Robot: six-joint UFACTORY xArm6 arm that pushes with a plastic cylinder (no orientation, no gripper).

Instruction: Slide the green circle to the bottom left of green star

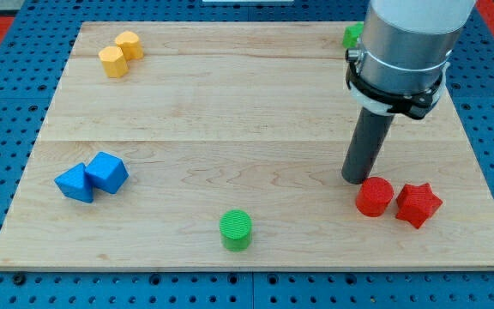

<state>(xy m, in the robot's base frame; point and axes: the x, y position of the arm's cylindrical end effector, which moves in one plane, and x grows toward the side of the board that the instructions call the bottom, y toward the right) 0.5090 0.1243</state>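
The green circle (236, 229) sits near the view's bottom edge of the wooden board (230, 120), a little left of the middle, standing alone with bare wood all around it. The green star (352, 35) is far from it, at the view's top right, and only a small corner of green shows there, the rest hidden behind the arm's grey housing (406, 47) (so its star shape cannot really be made out).

My tip (355, 179) rests on the board at the view's right, well apart from the green circle and up to its right. It stands just above and left of the red cylinder (374, 196), very close to it, though whether the two touch cannot be told. There is no claw on this arm, only the straight dark rod (367, 146), so nothing is spread, pressed together or pinched.

Just right of the red cylinder lies the red star (418, 204), the two near each other or just touching.

At the view's left, about level with my tip, two blue blocks sit pressed side by side: a blue cube (106, 172) and, to its left, a blue triangular block (75, 183).

At the view's top left, two more blocks touch: a yellow heart-shaped block (129, 44) and an orange hexagonal block (112, 62) just below and left of it.
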